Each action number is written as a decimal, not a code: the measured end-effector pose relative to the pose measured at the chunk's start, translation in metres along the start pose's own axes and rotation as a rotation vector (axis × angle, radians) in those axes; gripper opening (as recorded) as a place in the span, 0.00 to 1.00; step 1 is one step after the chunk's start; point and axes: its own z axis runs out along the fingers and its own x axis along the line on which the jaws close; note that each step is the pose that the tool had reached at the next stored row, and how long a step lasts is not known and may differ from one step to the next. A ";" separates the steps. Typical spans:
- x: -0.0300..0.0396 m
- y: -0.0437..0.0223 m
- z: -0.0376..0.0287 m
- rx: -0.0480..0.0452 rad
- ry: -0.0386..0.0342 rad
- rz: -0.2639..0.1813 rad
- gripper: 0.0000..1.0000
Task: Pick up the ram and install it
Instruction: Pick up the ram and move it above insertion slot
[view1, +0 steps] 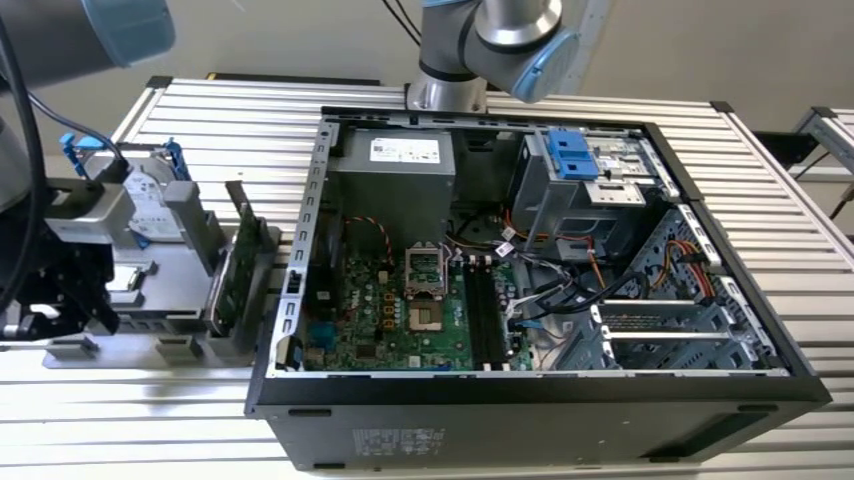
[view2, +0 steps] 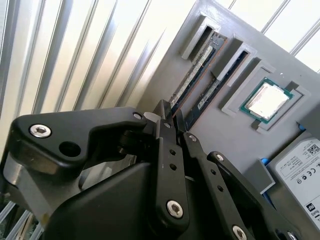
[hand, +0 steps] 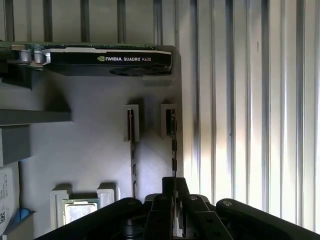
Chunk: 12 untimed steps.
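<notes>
- Over the grey rack (hand: 90, 150) on the bench (hand: 250, 100), we see the claw (hand: 176, 187) drawn close, seemingly pinching the ram (hand: 173, 145), which stands in the slot nearest the rack's edge.
- We judge an off-centre grip could tilt it and jam it in the slot, or knock the neighbouring stick (hand: 132, 150).
- Edge-on, it looks very thin, long and dark.

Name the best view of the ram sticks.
Second wrist view: both ram sticks run lengthwise in holder slots. The first wrist view shows them as thin edges; in the exterior view I cannot make them out.
</notes>
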 end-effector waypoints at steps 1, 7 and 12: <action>0.0000 0.0000 -0.0005 0.0000 0.0000 0.000 0.00; -0.0001 0.0001 -0.0029 -0.0001 0.0001 0.000 0.00; -0.0003 0.0002 -0.0054 0.0001 -0.0001 0.000 0.00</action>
